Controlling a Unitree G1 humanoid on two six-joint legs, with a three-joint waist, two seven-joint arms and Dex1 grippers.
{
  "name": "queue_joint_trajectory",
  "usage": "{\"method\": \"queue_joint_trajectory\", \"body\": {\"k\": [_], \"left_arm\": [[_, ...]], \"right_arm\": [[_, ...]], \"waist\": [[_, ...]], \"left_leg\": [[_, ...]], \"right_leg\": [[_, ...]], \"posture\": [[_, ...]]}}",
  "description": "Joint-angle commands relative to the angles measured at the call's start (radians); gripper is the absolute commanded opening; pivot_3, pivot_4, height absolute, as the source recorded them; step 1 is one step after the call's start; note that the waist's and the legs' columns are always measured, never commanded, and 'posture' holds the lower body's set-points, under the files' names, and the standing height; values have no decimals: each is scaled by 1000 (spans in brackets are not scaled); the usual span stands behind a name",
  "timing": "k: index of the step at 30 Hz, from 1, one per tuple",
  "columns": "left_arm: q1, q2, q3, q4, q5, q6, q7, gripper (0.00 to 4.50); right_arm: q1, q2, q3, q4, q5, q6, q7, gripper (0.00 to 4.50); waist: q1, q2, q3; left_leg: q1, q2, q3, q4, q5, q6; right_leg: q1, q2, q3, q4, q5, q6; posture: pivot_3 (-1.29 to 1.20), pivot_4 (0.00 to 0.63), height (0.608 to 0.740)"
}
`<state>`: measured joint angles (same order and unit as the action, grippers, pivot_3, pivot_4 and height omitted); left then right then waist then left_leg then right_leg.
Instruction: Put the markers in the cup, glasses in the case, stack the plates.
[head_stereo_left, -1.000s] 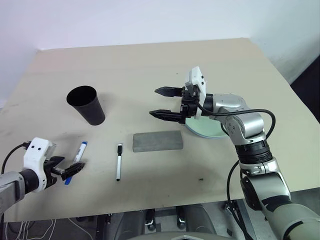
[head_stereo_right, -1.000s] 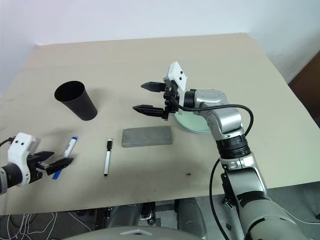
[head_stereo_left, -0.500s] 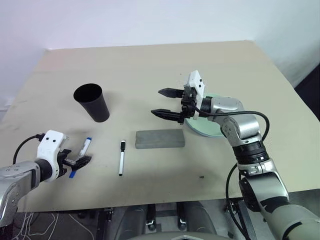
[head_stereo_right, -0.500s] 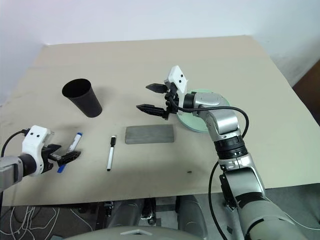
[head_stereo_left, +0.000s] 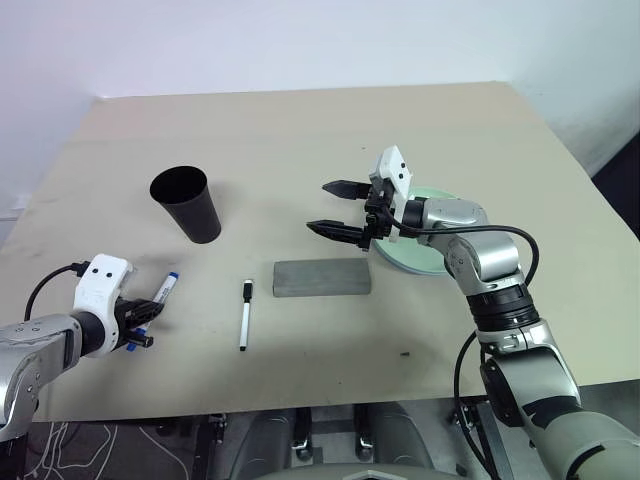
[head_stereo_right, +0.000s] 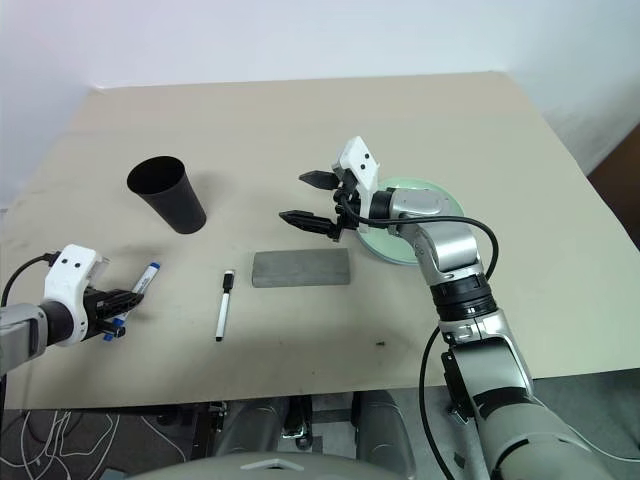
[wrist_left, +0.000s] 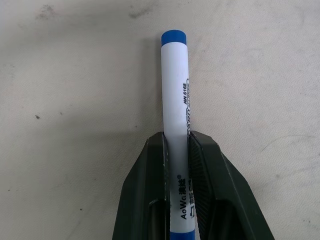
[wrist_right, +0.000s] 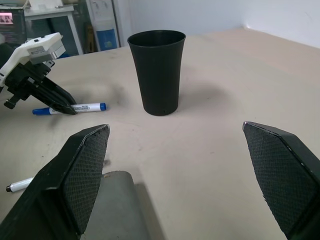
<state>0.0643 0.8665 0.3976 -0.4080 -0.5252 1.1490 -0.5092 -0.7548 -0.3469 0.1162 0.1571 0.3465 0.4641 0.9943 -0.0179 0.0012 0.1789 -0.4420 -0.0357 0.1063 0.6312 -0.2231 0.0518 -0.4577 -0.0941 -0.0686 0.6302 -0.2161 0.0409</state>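
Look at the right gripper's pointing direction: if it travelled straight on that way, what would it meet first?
Probably the cup. The open right gripper hangs above the table, aimed across it toward the robot's left, and its wrist view centres the upright black tumbler. Depth is unclear, so it might pass above the rim.

Bright, even light throughout; soft shadows fall on the table (head_stereo_left: 300, 150); views sharp.

Blue-capped marker (wrist_left: 176, 105): white barrel, lying flat on the desk (head_stereo_left: 420, 130), near front-left corner, pinched between the left hand (head_stereo_left: 133, 322) fingers. Black-capped marker (head_stereo_left: 243, 314): flat, just left of the case (head_stereo_left: 322, 277). Case: grey, lid closed, flat at centre. Cup (head_stereo_left: 187, 204): black, upright, mouth up, behind the markers. Mint plate (head_stereo_left: 425, 250): right of case, partly hidden; a second plate cannot be told apart.
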Motion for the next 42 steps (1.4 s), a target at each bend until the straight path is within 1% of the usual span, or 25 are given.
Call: {"method": "queue_joint_trajectory", "body": {"k": [1,4,7,9,12,14,16,17,20,22,25,29,32,38,39,40,42], "left_arm": [[-28,27,12,36,43,15,34,272],[-77,19,32,76,77,2,85,272],[-151,25,56,133,147,-83,150,272],[-200,24,77,161,161,-112,167,272],[-275,30,103,217,188,-203,181,272],[-334,11,121,275,211,-402,175,272],[-381,-21,133,336,227,-653,145,272],[-403,-31,134,368,235,-741,139,272],[-472,-50,122,454,236,-897,114,272],[-521,-60,95,518,258,-1035,95,272],[-605,-100,73,583,229,-1154,52,272],[-672,-166,43,636,150,-1245,-76,272],[-671,-200,27,645,86,-1217,-159,272],[-664,-239,31,692,23,-1215,-247,272],[-665,-240,26,712,30,-1231,-260,272],[-665,-242,23,728,34,-1241,-269,272],[-668,-250,24,748,24,-1238,-280,272]], "right_arm": [[-21,-5,-14,-8,3,-26,-1,4500],[-23,-6,-29,-15,18,-31,7,4500],[-23,-7,-59,-48,65,-11,19,4500],[-22,-9,-73,-70,94,3,25,4500],[-20,-9,-90,-99,129,25,23,4500],[-17,-9,-95,-117,145,33,20,4500],[-15,-7,-100,-128,164,45,18,4500],[-14,-5,-104,-131,174,50,15,4500],[-11,-2,-102,-134,174,45,-2,4500],[-6,-4,-97,-140,171,42,-6,4500],[-1,-14,-82,-143,146,28,-11,4500],[1,-20,-91,-153,150,36,-28,4500],[9,-30,-89,-166,144,36,-37,4500],[28,-45,-83,-196,137,38,-55,4500],[33,-47,-83,-200,135,36,-58,4500],[36,-48,-83,-204,134,34,-60,4500],[42,-49,-89,-212,136,35,-67,4500]], "waist": [[0,0,0],[0,-1,0],[1,-1,1],[1,-2,1],[2,-2,0],[2,-2,0],[2,-2,0],[2,-3,0],[2,-3,0],[2,-3,0],[2,-3,0],[4,-4,0],[2,-4,0],[2,-4,0],[3,-4,0],[3,-4,0],[3,-4,0]], "left_leg": [[0,0,0,0,0,0],[0,0,0,-1,0,0],[-1,0,0,-1,0,0],[-1,0,0,0,0,0],[-1,0,0,0,0,-1],[-1,0,0,0,1,-1],[-2,0,0,0,1,-1],[-2,0,0,0,1,-1],[-2,0,0,0,1,-2],[-2,0,1,0,3,-4],[-2,0,1,0,4,-2],[-3,0,1,1,5,1],[-2,0,1,3,5,5],[-2,5,1,9,5,7],[-2,6,1,12,4,8],[-2,9,1,16,1,12],[-2,10,1,18,0,14]], "right_leg": [[0,0,0,0,0,0],[0,0,0,1,0,0],[0,0,0,1,0,0],[0,0,0,1,0,0],[1,0,0,0,0,1],[1,0,-1,0,2,3],[1,0,-1,0,2,3],[1,0,-2,0,2,3],[0,-1,-3,0,2,3],[0,-1,-4,0,3,4],[0,-2,-7,0,5,8],[2,-4,-13,0,6,10],[3,-4,-14,0,6,10],[7,-3,-21,0,6,11],[8,-3,-24,0,6,11],[11,-3,-29,-1,6,11],[12,-3,-30,-2,6,11]], "posture": [[0,150,740],[0,150,740],[0,150,740],[0,150,740],[0,150,740],[0,150,740],[0,150,740],[0,150,740],[0,150,740],[0,150,740],[0,150,740],[0,150,740],[0,150,740],[0,150,740],[0,150,740],[0,150,740],[0,150,740]]}}
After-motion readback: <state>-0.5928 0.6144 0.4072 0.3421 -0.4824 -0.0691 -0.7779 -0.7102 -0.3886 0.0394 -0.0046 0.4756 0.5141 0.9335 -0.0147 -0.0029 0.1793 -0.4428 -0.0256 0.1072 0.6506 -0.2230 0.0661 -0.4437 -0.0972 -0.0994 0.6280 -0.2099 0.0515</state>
